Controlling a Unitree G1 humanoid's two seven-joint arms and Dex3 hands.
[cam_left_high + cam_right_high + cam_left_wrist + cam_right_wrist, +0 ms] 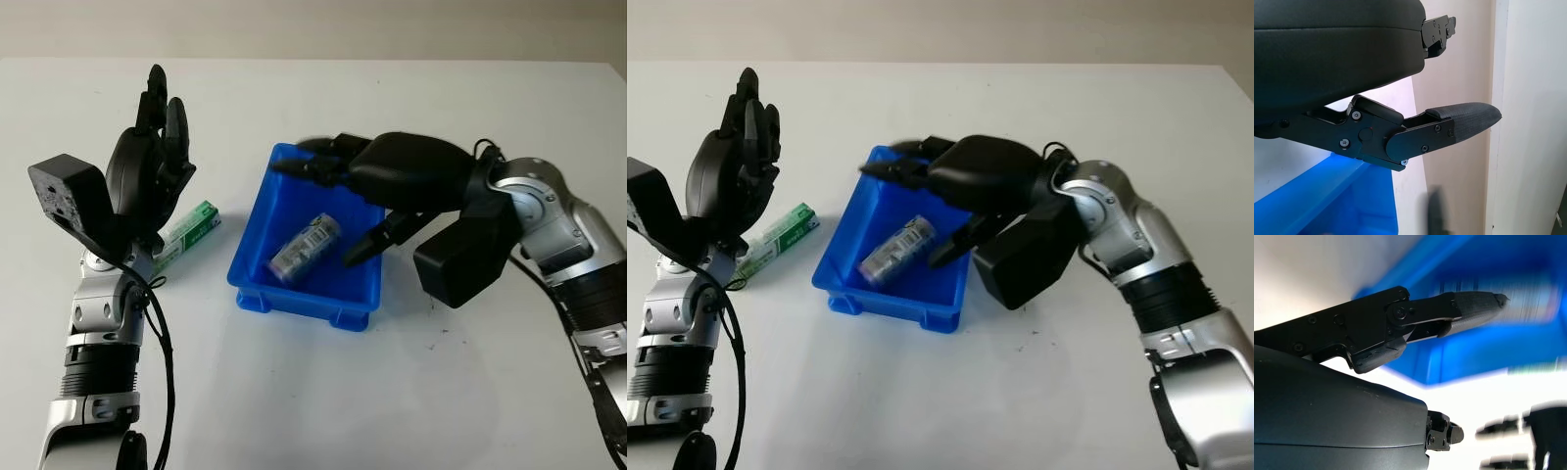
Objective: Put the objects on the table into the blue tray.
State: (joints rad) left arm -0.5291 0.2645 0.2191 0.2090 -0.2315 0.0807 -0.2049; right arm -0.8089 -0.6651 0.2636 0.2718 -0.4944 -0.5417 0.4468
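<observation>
1 can (305,247) in tray (257,217); 1 green box (186,233) outside.

The two head views look forward and down from above the near edge of the white table (411,392), set slightly apart sideways: the blue tray (257,220) sits just right of centre in the left eye view and nearer centre-left in the right eye view. Both share the whole tabletop, with the arms entering at 7 and 5 o'clock. The left wrist view sits tight against the left hand (1332,54), sharing a tray wall. The right wrist view hugs the right hand (1327,396), facing the same tray.
</observation>
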